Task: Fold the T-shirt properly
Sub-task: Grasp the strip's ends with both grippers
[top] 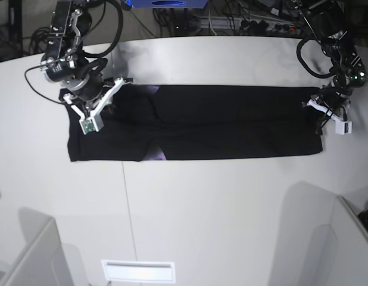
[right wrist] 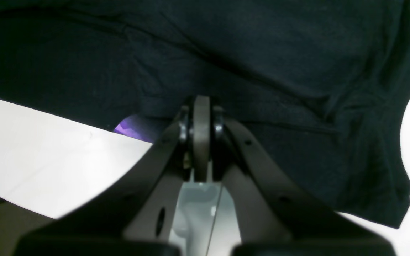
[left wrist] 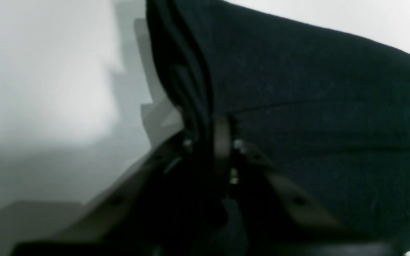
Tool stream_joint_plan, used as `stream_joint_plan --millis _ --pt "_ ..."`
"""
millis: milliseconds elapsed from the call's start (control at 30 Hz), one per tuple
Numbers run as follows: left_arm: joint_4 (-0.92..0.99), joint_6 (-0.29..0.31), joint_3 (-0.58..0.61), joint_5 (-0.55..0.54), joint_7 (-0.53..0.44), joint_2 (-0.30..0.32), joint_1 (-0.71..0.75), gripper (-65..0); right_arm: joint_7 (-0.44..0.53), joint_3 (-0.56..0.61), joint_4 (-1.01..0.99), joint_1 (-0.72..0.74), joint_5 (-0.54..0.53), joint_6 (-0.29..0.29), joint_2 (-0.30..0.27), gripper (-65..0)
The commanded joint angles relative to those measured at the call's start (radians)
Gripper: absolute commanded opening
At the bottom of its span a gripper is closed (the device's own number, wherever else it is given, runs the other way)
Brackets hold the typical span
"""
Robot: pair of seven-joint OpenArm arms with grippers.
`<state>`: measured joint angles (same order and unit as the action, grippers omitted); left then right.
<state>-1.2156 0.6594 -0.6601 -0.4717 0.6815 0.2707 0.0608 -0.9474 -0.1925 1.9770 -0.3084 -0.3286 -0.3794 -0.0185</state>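
Dark jaws of the left arm are pinched onto the large black cloth T-shirt (top: 196, 123), at one short end of the band lying across the white tabletop (top: 202, 208).

Your right gripper (right wrist: 201, 106) has its jaws together above the cloth, holding nothing, with a sliver of purple print showing just beside them; your left gripper (left wrist: 222, 124) looks clamped on a bunched edge of the cloth. To do this fold well, I judge you should lift both ends together, keep the cloth lightly taut between the arms, and bring the edges down evenly so no layer slips. You have a long, flat shirt, plain side up, with a few creases and a small purple patch at its near edge.
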Motion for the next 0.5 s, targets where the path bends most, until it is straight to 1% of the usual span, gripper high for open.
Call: stream_joint_plan --millis 0,67,200,267,467 --pt "-0.003 0.000 0.000 0.027 0.034 0.014 -0.013 -65.0 0.017 -0.005 0.017 0.002 -0.008 -0.008 -0.004 -65.0" --pt "-0.003 0.000 0.000 0.027 0.034 0.032 -0.023 -65.0 0.017 -0.005 0.017 0.001 -0.008 -0.008 -0.004 -65.0" --pt "-0.017 0.000 0.000 0.027 0.033 0.039 -0.032 -65.0 0.017 -0.005 0.017 -0.008 -0.008 -0.008 -0.002 -65.0" --pt "-0.040 0.000 -0.002 0.027 0.033 0.057 -0.032 -65.0 0.017 -0.005 0.017 -0.010 -0.008 -0.008 -0.002 -65.0" --pt "-0.119 0.000 -0.002 0.027 0.033 0.062 -0.019 -65.0 0.017 -0.006 0.017 -0.010 -0.008 -0.008 -0.002 -65.0"
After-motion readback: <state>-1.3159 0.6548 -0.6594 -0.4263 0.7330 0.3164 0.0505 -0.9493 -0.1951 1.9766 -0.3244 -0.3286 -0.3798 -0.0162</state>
